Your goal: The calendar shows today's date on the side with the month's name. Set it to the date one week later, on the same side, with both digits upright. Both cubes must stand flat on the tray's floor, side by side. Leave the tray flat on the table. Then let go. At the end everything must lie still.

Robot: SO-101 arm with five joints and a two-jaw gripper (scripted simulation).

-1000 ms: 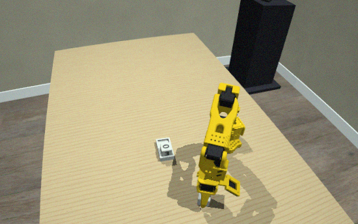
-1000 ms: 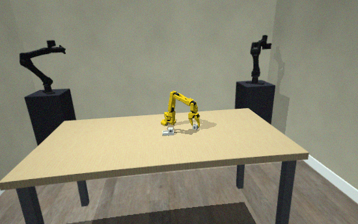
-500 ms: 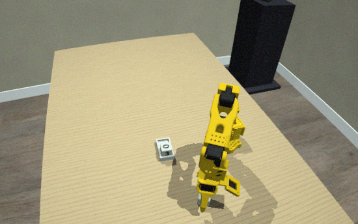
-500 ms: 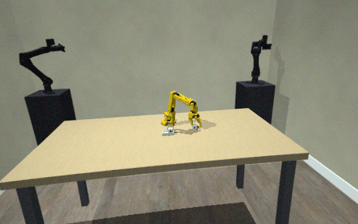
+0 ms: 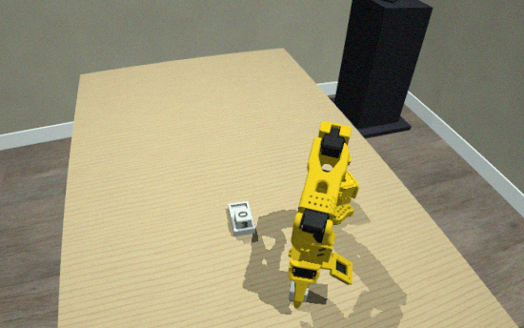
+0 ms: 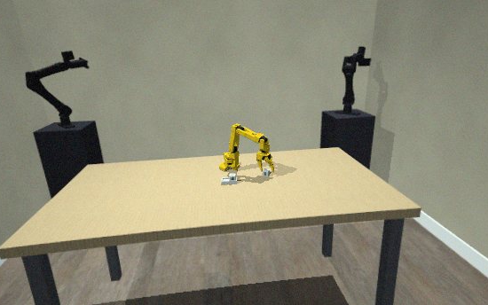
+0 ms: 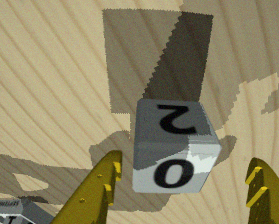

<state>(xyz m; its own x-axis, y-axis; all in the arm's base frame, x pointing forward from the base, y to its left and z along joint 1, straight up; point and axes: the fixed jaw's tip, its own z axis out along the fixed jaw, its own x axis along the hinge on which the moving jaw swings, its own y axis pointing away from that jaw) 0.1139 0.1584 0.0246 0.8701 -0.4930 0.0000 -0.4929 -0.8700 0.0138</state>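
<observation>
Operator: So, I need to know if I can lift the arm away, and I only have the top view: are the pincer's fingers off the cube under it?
Observer: Yes. In the wrist view the pincer stands open, with a gap on each side of the loose cube.
Operator: From above the arm hides most of that cube. What digits does it show?
Observer: The wrist view shows a 2 and a 0 on neighbouring faces.
Operator: And the tray, from the side?
Observer: The exterior view shows the tray with the other cube at its right end, rising above the rim.
</observation>
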